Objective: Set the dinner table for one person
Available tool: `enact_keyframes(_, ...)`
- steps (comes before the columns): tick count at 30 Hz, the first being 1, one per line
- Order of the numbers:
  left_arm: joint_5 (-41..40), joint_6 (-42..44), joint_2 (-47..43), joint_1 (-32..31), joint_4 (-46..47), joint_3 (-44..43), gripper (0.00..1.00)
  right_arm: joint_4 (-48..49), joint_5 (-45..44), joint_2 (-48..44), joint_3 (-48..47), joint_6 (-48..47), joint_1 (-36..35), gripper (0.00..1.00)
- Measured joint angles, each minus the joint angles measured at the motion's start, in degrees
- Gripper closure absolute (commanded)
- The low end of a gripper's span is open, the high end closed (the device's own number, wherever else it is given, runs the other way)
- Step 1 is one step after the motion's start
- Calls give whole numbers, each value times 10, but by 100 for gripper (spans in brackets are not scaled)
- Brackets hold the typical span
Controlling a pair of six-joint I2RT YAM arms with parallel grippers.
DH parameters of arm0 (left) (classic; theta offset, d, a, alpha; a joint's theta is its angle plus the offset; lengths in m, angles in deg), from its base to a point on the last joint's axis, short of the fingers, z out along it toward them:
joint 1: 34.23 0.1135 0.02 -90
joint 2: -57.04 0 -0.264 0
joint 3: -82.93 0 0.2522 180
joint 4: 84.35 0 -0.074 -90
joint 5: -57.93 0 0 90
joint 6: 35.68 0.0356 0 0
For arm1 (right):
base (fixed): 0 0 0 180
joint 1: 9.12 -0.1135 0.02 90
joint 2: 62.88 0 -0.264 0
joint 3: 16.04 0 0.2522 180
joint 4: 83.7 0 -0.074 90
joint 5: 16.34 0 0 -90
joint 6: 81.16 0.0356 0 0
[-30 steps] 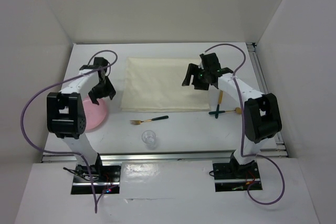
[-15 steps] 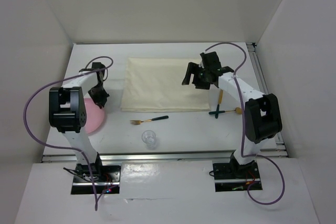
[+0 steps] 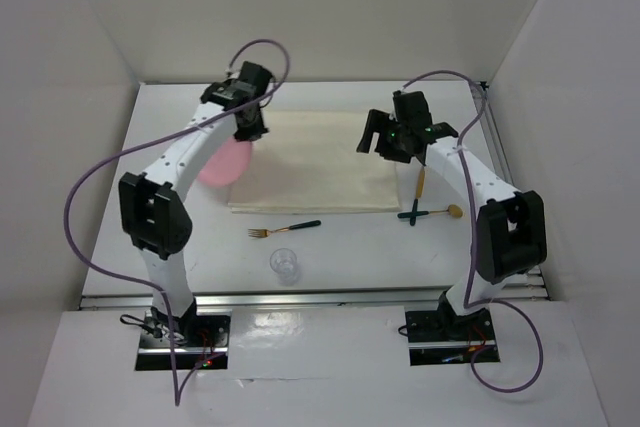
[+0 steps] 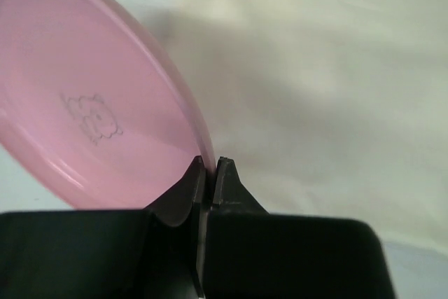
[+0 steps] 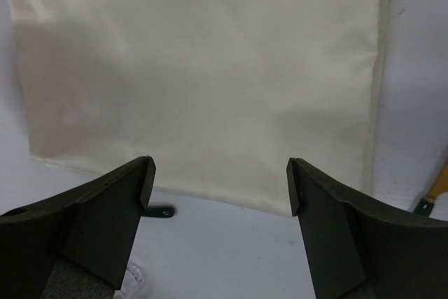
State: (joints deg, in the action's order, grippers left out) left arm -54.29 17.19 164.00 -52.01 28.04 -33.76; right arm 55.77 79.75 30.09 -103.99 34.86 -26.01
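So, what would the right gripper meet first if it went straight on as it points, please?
Most likely the cream mat, near its edge; the right gripper has nothing else before it, though depth is unclear.

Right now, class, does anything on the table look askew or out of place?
Two utensils lie crossed beside the right edge of the mat. The pink plate hangs tilted in the left gripper, not flat.

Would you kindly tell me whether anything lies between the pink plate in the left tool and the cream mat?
Nothing visible lies on the mat: its surface is bare. The pink plate, pinched in the left tool, hangs at its left edge. The right tool hovers open above the right side.
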Motion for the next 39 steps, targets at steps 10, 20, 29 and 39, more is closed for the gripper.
enact_keyframes(10, 81, 13, 212, -190, -28, -331, 100, -17, -66, -81, 15, 31, 70, 11)
enact_keyframes(20, 110, 11, 294, -176, 1, -345, 100, -26, -88, -152, 58, 57, 85, 11)
enact_keyframes(29, 122, 9, 316, -175, 24, -345, 100, -50, -82, -153, 101, 56, 86, 11)
enact_keyframes(39, 192, -2, 320, -176, 75, -345, 32, -59, -80, -158, 103, 43, 86, 10)
